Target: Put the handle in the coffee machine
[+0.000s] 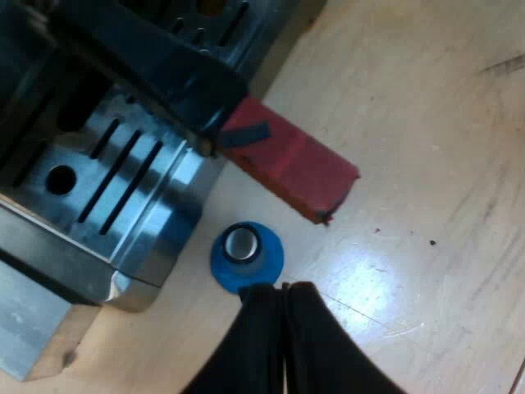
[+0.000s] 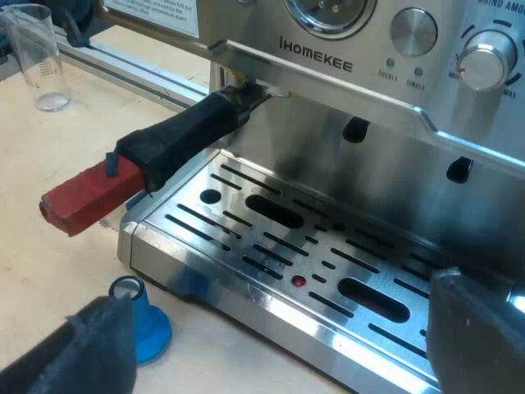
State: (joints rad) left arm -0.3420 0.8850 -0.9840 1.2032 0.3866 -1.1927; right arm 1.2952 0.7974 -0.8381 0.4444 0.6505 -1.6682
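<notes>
Quick count for you: one stainless espresso machine (image 2: 369,131), one metal holder with a dark handle ending in red (image 1: 287,160) (image 2: 176,139), one blue round tamper with a silvery top (image 1: 246,254) (image 2: 143,324), one clear measuring glass (image 2: 37,57) and two grippers.

The holder sits up under the machine's front. Its handle slants out past the side edge of the slotted steel drip tray (image 1: 123,176) (image 2: 271,246), so the red end hangs over bare wooden table (image 1: 426,164) (image 2: 49,246) with open room all round it.

Call the machine's face 12 o'clock: the tamper stands at roughly 6, just off the tray's front corner and near the red end, but apart from it.

Your left gripper (image 1: 284,289) has its fingers pressed together on nothing, right by the tamper's rim; I can't tell whether they touch it. Your right gripper (image 2: 283,328) is spread wide at the tray's front.

The glass stands well apart from the machine and looks empty.
</notes>
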